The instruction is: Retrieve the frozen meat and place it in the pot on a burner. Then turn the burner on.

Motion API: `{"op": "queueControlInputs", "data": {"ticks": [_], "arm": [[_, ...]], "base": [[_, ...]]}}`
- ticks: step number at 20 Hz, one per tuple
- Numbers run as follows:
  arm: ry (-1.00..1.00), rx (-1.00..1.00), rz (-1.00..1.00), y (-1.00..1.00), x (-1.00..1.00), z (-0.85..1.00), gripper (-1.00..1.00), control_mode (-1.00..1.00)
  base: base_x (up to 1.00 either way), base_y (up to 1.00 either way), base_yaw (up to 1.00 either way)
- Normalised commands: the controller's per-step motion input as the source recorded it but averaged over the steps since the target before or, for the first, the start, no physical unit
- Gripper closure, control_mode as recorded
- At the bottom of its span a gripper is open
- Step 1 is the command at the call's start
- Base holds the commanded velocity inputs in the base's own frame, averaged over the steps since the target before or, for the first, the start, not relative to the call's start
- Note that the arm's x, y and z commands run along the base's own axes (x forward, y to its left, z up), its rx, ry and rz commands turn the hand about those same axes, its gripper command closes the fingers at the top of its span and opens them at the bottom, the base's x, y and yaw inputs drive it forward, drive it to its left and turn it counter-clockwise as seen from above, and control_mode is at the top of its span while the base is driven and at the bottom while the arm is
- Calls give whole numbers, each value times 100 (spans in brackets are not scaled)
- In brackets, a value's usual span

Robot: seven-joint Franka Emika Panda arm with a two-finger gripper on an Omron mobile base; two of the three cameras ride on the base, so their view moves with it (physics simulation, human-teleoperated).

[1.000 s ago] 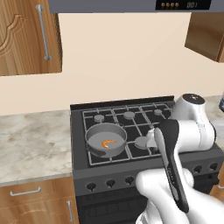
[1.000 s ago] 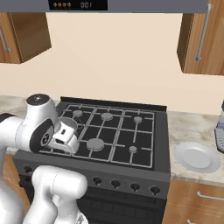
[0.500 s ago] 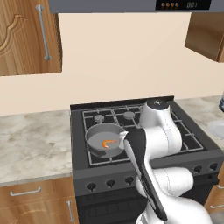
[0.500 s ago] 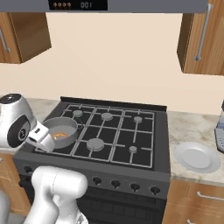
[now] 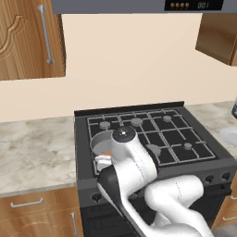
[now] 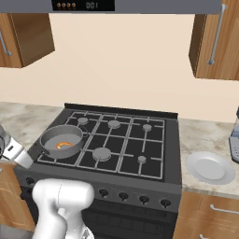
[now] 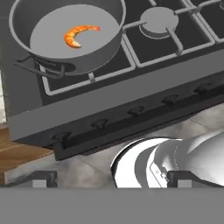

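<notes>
Fingers (image 7: 111, 178) stand spread wide, their two dark tips low at either side of the hand view with nothing between them; they hang in front of the stove (image 7: 109, 94), above the level of its front edge, aimed down.

On the stove's front left burner sits the pot (image 7: 70, 35), wide, shallow and grey, with a dark side handle toward the camera. Inside it lies the frozen meat (image 7: 78, 35), a small orange curved piece resting on the pot's floor, well clear of the walls. In the right base view the pot (image 6: 61, 140) sits on the same corner of the grate and the frozen meat (image 6: 64, 144) shows as an orange arc on its floor. In the left base view the arm's white body covers most of the pot (image 5: 101, 142), leaving a part of the rim and a sliver of orange.

To the right of the stove, the right base view shows a white plate (image 6: 210, 168) lying on the marble tabletop (image 6: 198, 135). The left base view shows the tabletop (image 5: 34, 148) running on to the left of the stove, beneath a wooden cabinet (image 5: 28, 37).
</notes>
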Motion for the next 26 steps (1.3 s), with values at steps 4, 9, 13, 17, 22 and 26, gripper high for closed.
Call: {"op": "queueControlInputs", "data": {"ticks": [4,9,13,17,22,26], "arm": [[-46,-7,0,49,-35,-97,-100,-100],[-57,-1,3,9,-35,-76,-100,-100],[-46,-3,13,-2,-11,-98,-100,-100],[-34,-7,13,-5,-1,-76,-100,-100],[-5,-12,12,-3,0,-18,-100,-100],[-4,-10,1,-2,0,-11,-100,-100]], "base": [[0,0,0],[0,0,0],[0,0,0],[0,0,0],[0,0,0],[0,0,0]]}}
